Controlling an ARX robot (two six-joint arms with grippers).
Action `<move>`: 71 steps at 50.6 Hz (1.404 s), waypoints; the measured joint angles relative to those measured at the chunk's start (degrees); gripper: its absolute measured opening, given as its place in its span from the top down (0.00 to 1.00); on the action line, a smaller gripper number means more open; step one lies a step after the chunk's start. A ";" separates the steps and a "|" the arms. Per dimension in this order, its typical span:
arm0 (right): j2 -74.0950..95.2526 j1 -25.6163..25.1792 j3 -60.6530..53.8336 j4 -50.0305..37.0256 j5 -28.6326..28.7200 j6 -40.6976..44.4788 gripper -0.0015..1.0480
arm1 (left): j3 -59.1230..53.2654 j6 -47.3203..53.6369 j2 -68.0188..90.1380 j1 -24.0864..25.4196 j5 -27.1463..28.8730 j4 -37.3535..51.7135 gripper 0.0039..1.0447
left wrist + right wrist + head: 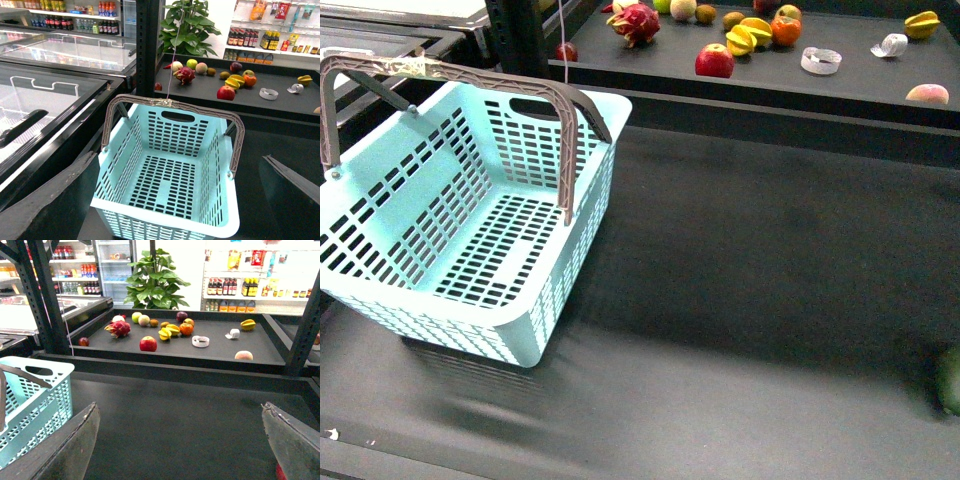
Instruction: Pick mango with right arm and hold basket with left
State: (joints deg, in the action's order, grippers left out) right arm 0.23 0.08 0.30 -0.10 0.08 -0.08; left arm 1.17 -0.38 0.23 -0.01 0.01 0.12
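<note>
Standing basket: the large light-blue plastic shopping basket with slotted walls sits on the left part of the dark grey tabletop. Its two grey-brown curved handles are up and meet at the top.
Left arm: only its own camera shows it. It is held up high by the basket, and its camera looks down into the basket.
Left fingers: the black left fingers are spread wide and hold nothing. I cannot see them touching the basket.
Right arm: only its own camera shows it. It is held higher than the basket's rim, and its camera looks flat across the tabletop. A corner of the basket shows in that view.
Right fingers: the black right fingers are spread wide and hold nothing.
Mango: I cannot tell where it is.
Shelf: the long black shelf behind the tabletop holds a round red apple, a pink dragon fruit and yellow-orange star-shaped fruits.
Green fruit: a dark green fruit lies at the right edge of the tabletop, well apart from the basket.
</note>
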 joint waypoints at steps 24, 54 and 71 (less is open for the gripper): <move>0.00 0.00 0.00 0.00 0.00 0.00 0.08 | 0.00 -0.02 0.00 0.00 0.00 0.00 0.05; 0.00 0.00 0.00 0.00 0.00 0.00 0.08 | 12.87 -36.79 78.18 -12.13 29.53 48.00 0.05; 0.00 0.00 0.00 0.00 -0.02 0.00 0.08 | 40.98 -46.27 105.46 -11.85 21.31 41.33 0.05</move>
State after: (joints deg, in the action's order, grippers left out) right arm 0.23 0.08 0.30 -0.10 0.05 -0.08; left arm 42.15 -46.65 105.69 -11.86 21.32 41.45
